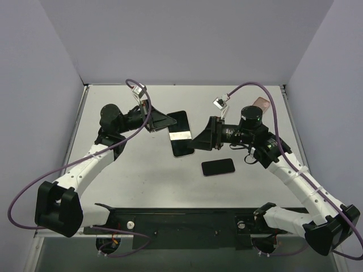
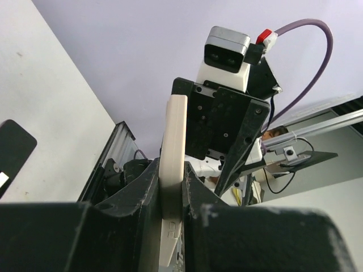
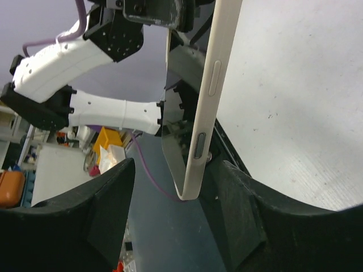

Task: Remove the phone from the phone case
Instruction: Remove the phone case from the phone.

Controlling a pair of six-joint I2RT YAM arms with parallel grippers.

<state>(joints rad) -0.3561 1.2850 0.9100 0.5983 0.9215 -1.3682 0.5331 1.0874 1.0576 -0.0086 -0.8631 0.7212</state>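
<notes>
The left gripper (image 1: pixel 163 123) is clamped on the cream plastic phone case (image 3: pixel 214 79), holding the black glossy phone (image 1: pixel 181 122) above mid-table. The right gripper (image 1: pixel 195 138), at its 3 o'clock, straddles the rim with its jaws apart. If it pries off-centre, the case may twist loose and fall.

The left arm (image 1: pixel 74 177) and the right arm (image 1: pixel 303 182) are both wearing smooth white shells over their long segments, with black joints and chunky black bases. A purple cable (image 2: pixel 309 22) is trailing along each arm, ending at a small white camera box (image 2: pixel 227 54) that is showing a grey face and a red plug. A black plate (image 2: pixel 224 122) beneath it is carrying small screws. The fingers (image 3: pixel 108 221) are looking matte black, wedge-shaped and lightly scuffed, with pale specks along their edges.
</notes>
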